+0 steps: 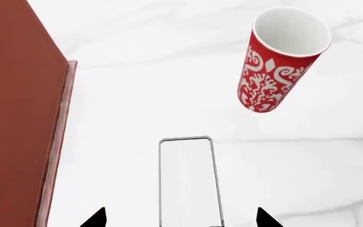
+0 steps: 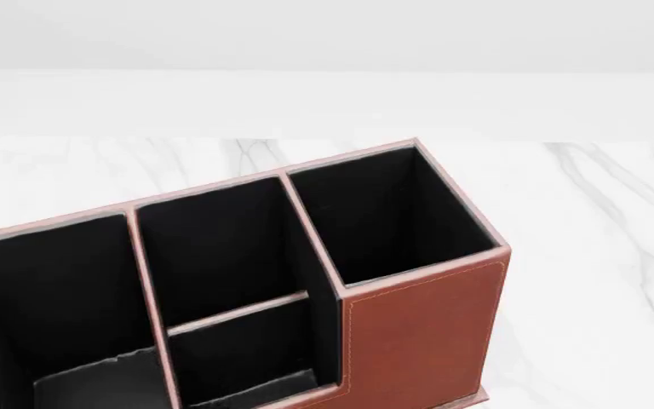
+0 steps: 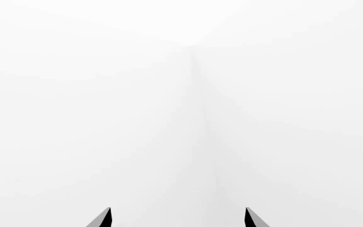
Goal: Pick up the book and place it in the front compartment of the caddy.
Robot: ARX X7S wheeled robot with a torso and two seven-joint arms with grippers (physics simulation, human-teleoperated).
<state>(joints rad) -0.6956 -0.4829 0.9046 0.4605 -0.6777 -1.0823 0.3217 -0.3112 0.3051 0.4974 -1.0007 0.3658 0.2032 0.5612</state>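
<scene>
Closing off-centre could topple the book (image 1: pixel 191 182), which sits on the desk (image 1: pixel 137 94) between the left pincer's (image 1: pixel 181 218) spread, untouching tips, beside the caddy (image 1: pixel 17 118). A swing might clip the mug (image 1: pixel 282 61). The right pincer (image 3: pixel 178 218) gapes empty.

The book (image 1: pixel 191 182) is seen edge-on on the white marble surface, its white page edges framed by a thin dark cover. The caddy (image 2: pixel 424 336), reddish-brown with pale stitching and black lining, stands upright beside it. The front compartment (image 2: pixel 231 251) is bounded by a low cross divider.
</scene>
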